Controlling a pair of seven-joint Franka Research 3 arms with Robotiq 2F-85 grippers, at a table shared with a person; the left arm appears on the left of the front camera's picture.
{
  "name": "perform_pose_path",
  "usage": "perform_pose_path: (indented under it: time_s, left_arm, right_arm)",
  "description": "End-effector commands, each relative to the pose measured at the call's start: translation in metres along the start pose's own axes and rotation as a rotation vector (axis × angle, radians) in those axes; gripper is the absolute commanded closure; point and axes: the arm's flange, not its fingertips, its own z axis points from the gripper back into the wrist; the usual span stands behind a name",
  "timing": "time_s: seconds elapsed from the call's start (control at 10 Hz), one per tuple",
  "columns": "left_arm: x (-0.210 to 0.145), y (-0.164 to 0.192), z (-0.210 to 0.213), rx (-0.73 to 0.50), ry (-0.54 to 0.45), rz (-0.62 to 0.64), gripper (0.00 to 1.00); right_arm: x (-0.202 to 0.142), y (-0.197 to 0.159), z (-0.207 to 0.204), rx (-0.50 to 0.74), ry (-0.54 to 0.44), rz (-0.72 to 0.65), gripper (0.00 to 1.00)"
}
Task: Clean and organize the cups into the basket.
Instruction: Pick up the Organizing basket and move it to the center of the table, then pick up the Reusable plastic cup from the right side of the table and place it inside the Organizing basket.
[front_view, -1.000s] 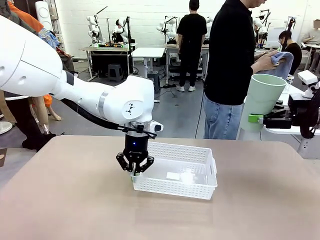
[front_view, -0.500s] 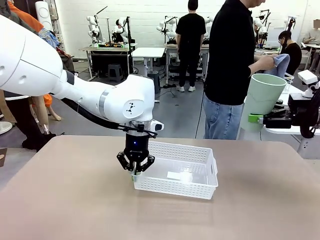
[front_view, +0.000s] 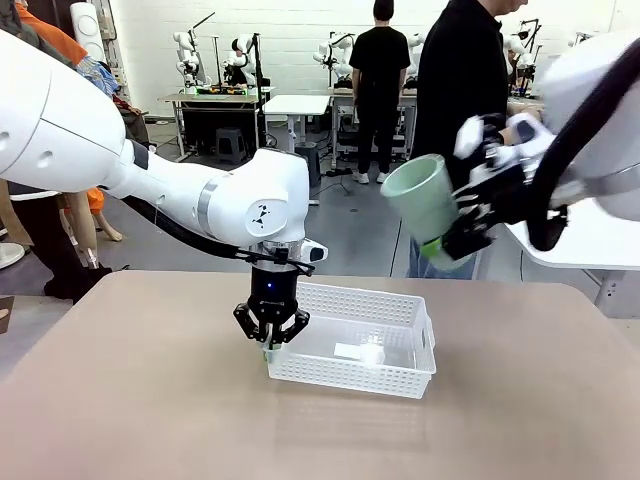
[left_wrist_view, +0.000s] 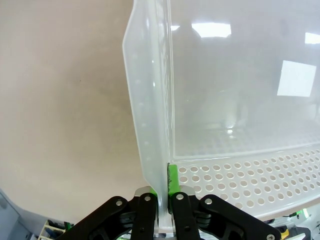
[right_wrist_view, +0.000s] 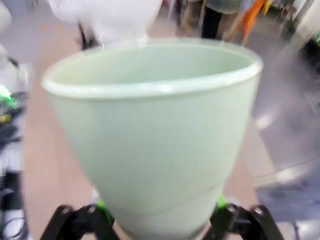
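The white perforated basket (front_view: 385, 378) sits on the table's middle; its pale wall (left_wrist_view: 150, 115) runs up the left wrist view. My left gripper (front_view: 270, 342) is shut on the rim of the basket's left end, the wall pinched between its green pads (left_wrist_view: 172, 180). A pale mint green cup (front_view: 422, 200) hangs in the air above and to the right of the basket, tilted with its mouth toward the upper left. My right gripper (front_view: 452, 243) is shut on the cup's base. The cup (right_wrist_view: 155, 130) looms large and blurred in the right wrist view, with green pads (right_wrist_view: 102, 207) on both sides of its base.
A person in a black shirt (front_view: 460, 90) stands at the far side of the table, partly behind my right arm. The tan tabletop (front_view: 150, 400) stretches to the left and front of the basket. Work tables and another person stand farther back.
My right arm has swung in from the right with the mint cup, which now hangs above the table's far right. The basket has not moved. The left gripper keeps its hold.
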Motion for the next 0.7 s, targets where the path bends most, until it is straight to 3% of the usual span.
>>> perform_pose_path:
  time_s: [0.0,0.2,0.6]
  left_arm:
    - [0.000,0.004,-0.003,0.007,0.006,-0.002,1.00]
    - [0.000,0.004,-0.003,0.007,0.006,-0.002,1.00]
    - [0.000,0.004,-0.003,0.007,0.006,-0.002,1.00]
  right_arm:
    - [0.008,-0.002,-0.037,0.107,0.335,-0.037,0.19]
    - [0.021,0.007,-0.067,0.155,0.489,-0.023,0.19]
    - [0.032,0.013,-0.066,0.298,0.558,0.057,0.19]
